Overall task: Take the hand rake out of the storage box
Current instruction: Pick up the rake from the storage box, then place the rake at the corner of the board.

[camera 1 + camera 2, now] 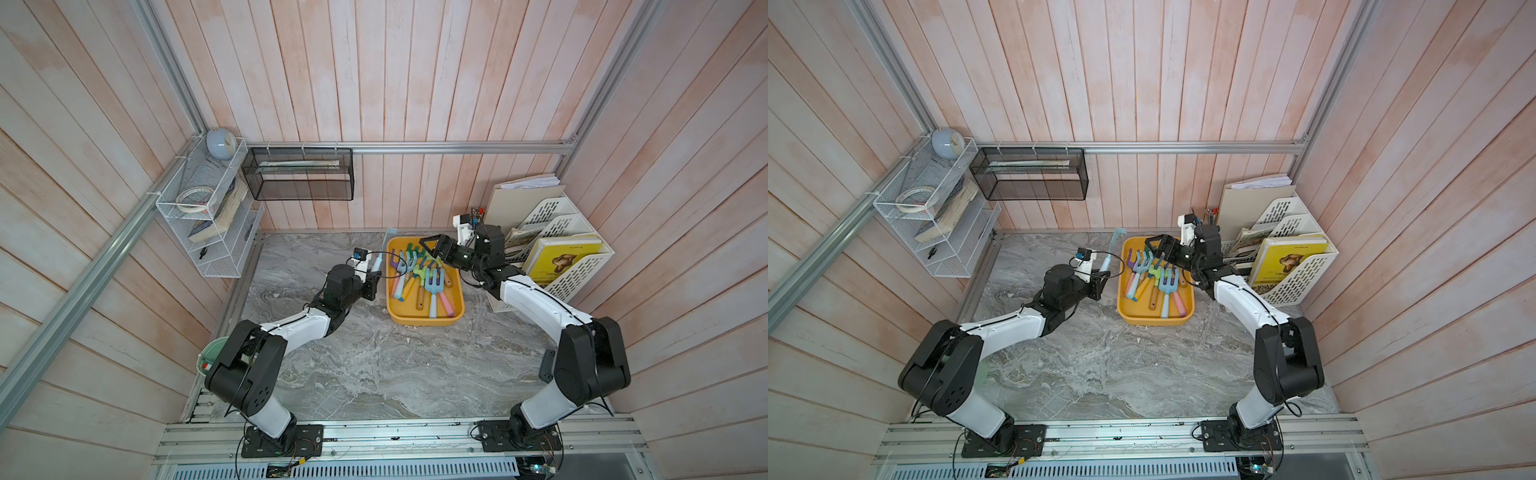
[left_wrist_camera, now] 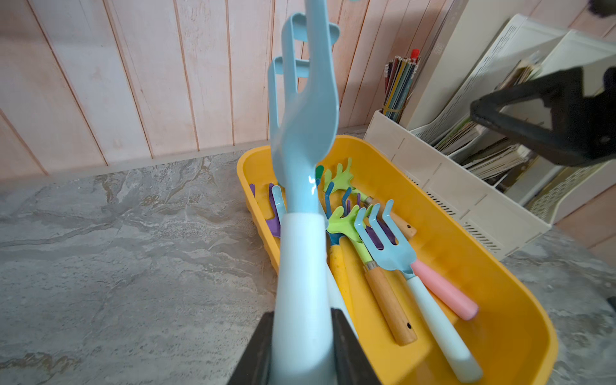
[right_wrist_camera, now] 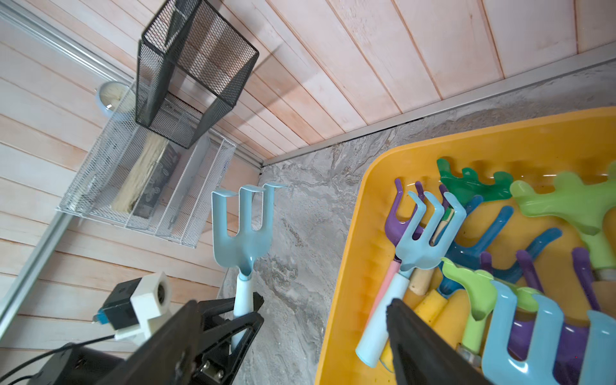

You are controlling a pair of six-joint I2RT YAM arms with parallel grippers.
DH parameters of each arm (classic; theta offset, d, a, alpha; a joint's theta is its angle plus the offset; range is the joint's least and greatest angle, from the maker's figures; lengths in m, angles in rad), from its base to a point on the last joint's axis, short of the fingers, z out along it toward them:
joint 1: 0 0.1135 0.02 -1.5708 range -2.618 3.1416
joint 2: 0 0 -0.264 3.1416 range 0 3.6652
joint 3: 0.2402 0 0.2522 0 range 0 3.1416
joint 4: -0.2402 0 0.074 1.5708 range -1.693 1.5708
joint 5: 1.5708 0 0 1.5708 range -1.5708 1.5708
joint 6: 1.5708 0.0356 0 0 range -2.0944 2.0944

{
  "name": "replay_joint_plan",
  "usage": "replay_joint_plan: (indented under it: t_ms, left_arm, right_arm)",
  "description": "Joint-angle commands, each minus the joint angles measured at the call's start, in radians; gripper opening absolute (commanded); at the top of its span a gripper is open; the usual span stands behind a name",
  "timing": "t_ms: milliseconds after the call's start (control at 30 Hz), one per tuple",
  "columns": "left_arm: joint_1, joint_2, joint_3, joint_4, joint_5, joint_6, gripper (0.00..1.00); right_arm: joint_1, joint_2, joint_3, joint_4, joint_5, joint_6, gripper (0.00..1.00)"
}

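The yellow storage box [image 1: 426, 322] [image 1: 1154, 322] lies on the marble table and holds several coloured hand rakes [image 1: 432, 278]. My left gripper [image 1: 374, 276] [image 2: 301, 313] is shut on the pale handle of a light blue hand rake [image 2: 303, 110] [image 3: 243, 233]. It holds that rake upright just outside the box's left rim [image 2: 533, 316], tines up. My right gripper [image 1: 432, 245] [image 3: 293, 303] stands open above the box's back end, with nothing between its fingers. In the right wrist view the box rim [image 3: 350, 266] and the left gripper [image 3: 240, 313] both show.
A white file rack [image 1: 552, 249] with books stands right of the box, with pencils [image 2: 398, 83] beside it. A black mesh basket [image 1: 299, 172] and a white wire shelf [image 1: 208, 208] hang on the walls. A green bowl [image 1: 212, 353] sits behind the left arm.
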Motion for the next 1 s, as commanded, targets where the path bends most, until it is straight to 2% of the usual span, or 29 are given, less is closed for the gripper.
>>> replay_joint_plan:
  t_ms: [0, 167, 333, 433, 700, 967]
  left_arm:
    - [0.101, -0.037, -0.036, 0.029, 0.269, -0.122, 0.0]
    - [0.229, 0.016, -0.04, 0.061, 0.47, -0.231, 0.0]
    - [0.304, 0.148, 0.039, 0.02, 0.581, -0.345, 0.0]
    - [0.328, 0.223, 0.067, -0.025, 0.581, -0.382, 0.0]
    - [0.343, 0.323, 0.164, -0.244, 0.475, -0.326, 0.0]
    - [0.358, 0.366, 0.164, -0.253, 0.458, -0.349, 0.07]
  right_arm:
    - [-0.034, -0.033, -0.037, 0.034, -0.022, -0.009, 0.98]
    - [-0.081, -0.075, -0.107, 0.032, -0.002, -0.019, 0.98]
    - [-0.105, -0.085, -0.136, 0.017, 0.009, -0.035, 0.98]
    - [-0.109, -0.078, -0.145, 0.015, 0.019, -0.044, 0.98]
    - [-0.111, -0.044, -0.145, 0.008, 0.024, -0.073, 0.98]
    - [-0.112, -0.023, -0.148, 0.002, 0.043, -0.088, 0.98]
